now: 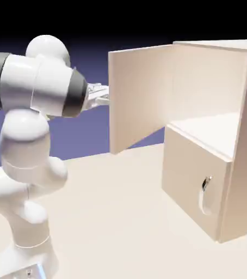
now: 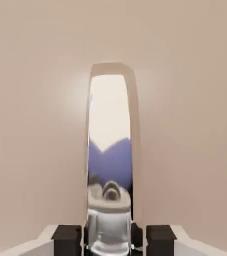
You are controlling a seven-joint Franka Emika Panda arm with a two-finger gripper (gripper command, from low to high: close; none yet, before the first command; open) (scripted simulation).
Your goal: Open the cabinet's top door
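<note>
Door panel fills nearly all I see through my hand view: the top door (image 2: 185,125) stands flat and close in front of me, its silver handle (image 2: 110,150) running lengthwise straight up from between my jaws. My gripper (image 2: 112,239) is pinched on that handle, both dark pads pressed against its lower end.

From the exterior view the top door (image 1: 139,98) is already swung well out from the cabinet (image 1: 223,141), hinged on its far vertical edge, with the upper compartment open and bare behind it. The lower panel (image 1: 193,180) is closed. My gripper (image 1: 99,95) sits at the door's outer face, on the side away from the cabinet.

I judge the job nearly done; any further pull should follow the door's arc away from the cabinet front, with the handle's long axis upright.
</note>
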